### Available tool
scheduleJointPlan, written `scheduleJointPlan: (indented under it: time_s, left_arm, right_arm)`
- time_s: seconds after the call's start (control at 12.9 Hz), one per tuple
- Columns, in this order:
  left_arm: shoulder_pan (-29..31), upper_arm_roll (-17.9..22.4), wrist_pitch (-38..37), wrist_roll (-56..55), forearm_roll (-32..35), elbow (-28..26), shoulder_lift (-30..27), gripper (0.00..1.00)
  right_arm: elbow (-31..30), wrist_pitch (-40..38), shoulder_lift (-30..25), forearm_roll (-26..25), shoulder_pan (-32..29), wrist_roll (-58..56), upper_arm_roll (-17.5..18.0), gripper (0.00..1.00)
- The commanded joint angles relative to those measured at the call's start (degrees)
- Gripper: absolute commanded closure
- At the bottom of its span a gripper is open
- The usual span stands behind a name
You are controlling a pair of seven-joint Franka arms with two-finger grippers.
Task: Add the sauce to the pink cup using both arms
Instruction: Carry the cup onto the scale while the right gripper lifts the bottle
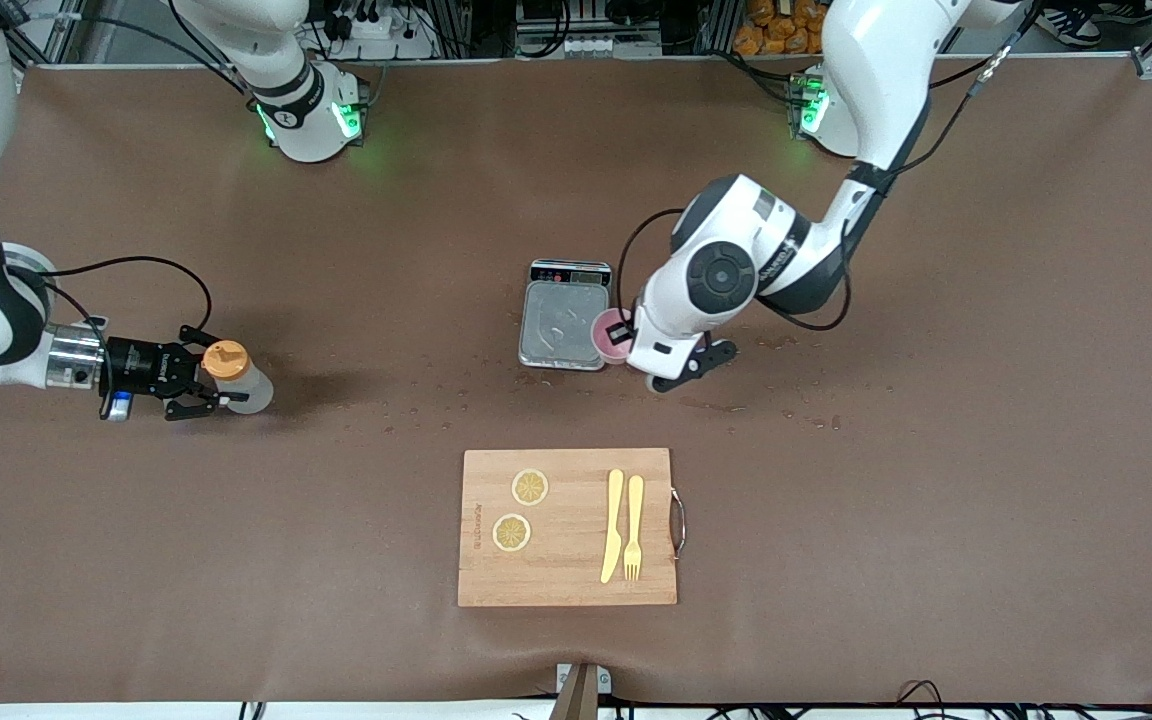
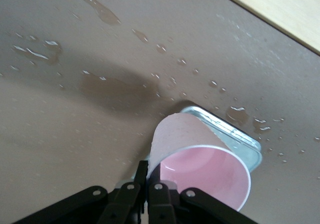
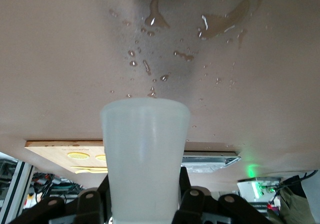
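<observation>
The sauce bottle (image 1: 236,378), whitish with an orange cap, is upright at the right arm's end of the table. My right gripper (image 1: 204,385) comes in from the side and is shut on its body. In the right wrist view the bottle (image 3: 145,144) fills the space between the fingers of the right gripper (image 3: 145,189). The pink cup (image 1: 609,335) is at the edge of the scale, toward the left arm's end. My left gripper (image 1: 622,334) is shut on its rim. In the left wrist view one finger of the left gripper (image 2: 148,176) is inside the cup (image 2: 200,169) and one outside.
A small scale with a metal tray (image 1: 564,322) stands mid-table; its corner shows in the left wrist view (image 2: 245,139). A wooden cutting board (image 1: 568,580) nearer the front camera holds two lemon slices, a yellow knife and a fork. Water drops (image 1: 456,395) spot the brown mat.
</observation>
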Motion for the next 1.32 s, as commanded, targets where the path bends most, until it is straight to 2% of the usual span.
scheduleJointPlan:
  time_s: [0.0,0.54,0.78,0.86,0.93,1.01,1.24]
  left_arm:
    - [-2.9,0.4,2.0,-3.8,-0.6,2.0,1.6,1.0]
    - [-7.9,0.4,8.2,-11.0,-0.8,2.0,3.7,1.0]
    - [-9.3,0.4,10.5,-11.5,-0.9,1.9,4.6,1.0]
    - [-9.3,0.4,10.5,-11.6,-1.1,1.9,4.6,0.91]
    - [-9.2,0.4,10.5,-12.0,-1.1,1.9,4.6,0.55]
    - [-9.2,0.4,10.5,-12.7,-1.0,1.9,4.6,0.01]
    - [-8.8,0.4,10.0,-12.5,-0.5,1.9,3.6,0.0]
  right_arm:
    - [-3.4,2.9,-6.2,-2.1,3.8,7.0,-0.6,0.49]
    - [-4.7,8.3,-11.7,-9.5,12.1,20.8,-0.5,0.49]
    - [-5.4,9.4,-12.7,-10.2,14.3,23.5,-0.6,0.5]
    - [-5.4,9.5,-12.8,-11.2,14.7,25.0,-0.5,0.5]
    - [-5.4,9.5,-12.8,-11.9,15.1,26.0,-0.5,0.5]
    - [-5.4,9.8,-13.3,-12.1,15.6,26.6,-0.5,0.5]
    - [-6.3,10.7,-14.0,-12.4,16.9,27.5,-0.5,0.5]
